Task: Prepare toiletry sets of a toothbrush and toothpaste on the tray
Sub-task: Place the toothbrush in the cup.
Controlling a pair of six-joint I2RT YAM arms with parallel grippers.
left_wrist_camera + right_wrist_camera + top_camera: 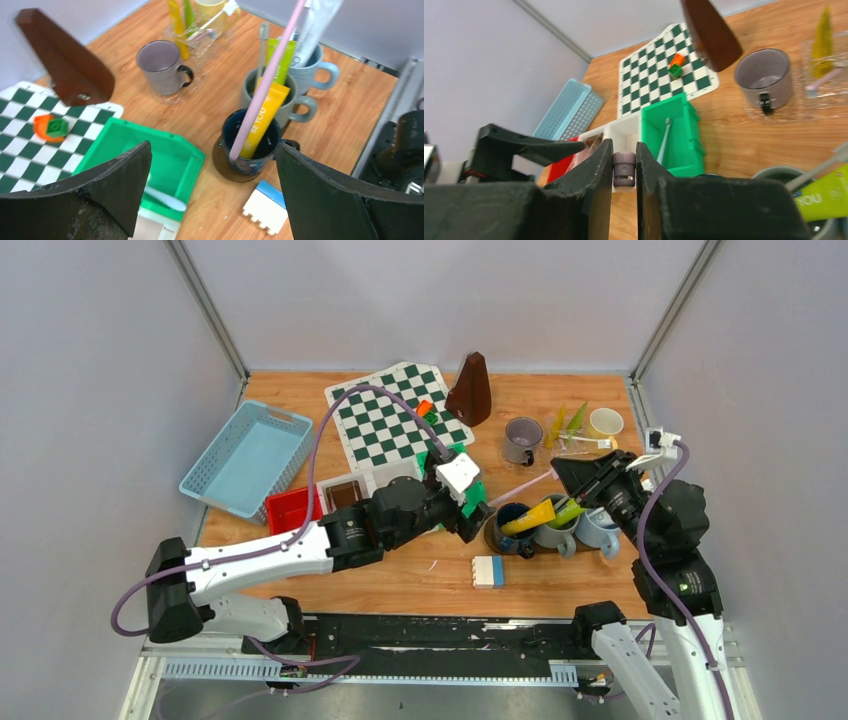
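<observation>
Both arms (pixel 300 545) stretch inward: left fingers (pixel 115 185) apart, right fingers (pixel 594 175) clamping pink toothbrush (pixel 265 80).

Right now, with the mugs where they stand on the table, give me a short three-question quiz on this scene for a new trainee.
1. True or false: the left gripper is open.
2. What colour is the tube standing in the dark blue mug? A green, B yellow, C white.
3. What is the right gripper shut on?

Key: 1 true. 2 B. 3 the pink toothbrush, whose free end is in the air.
</observation>
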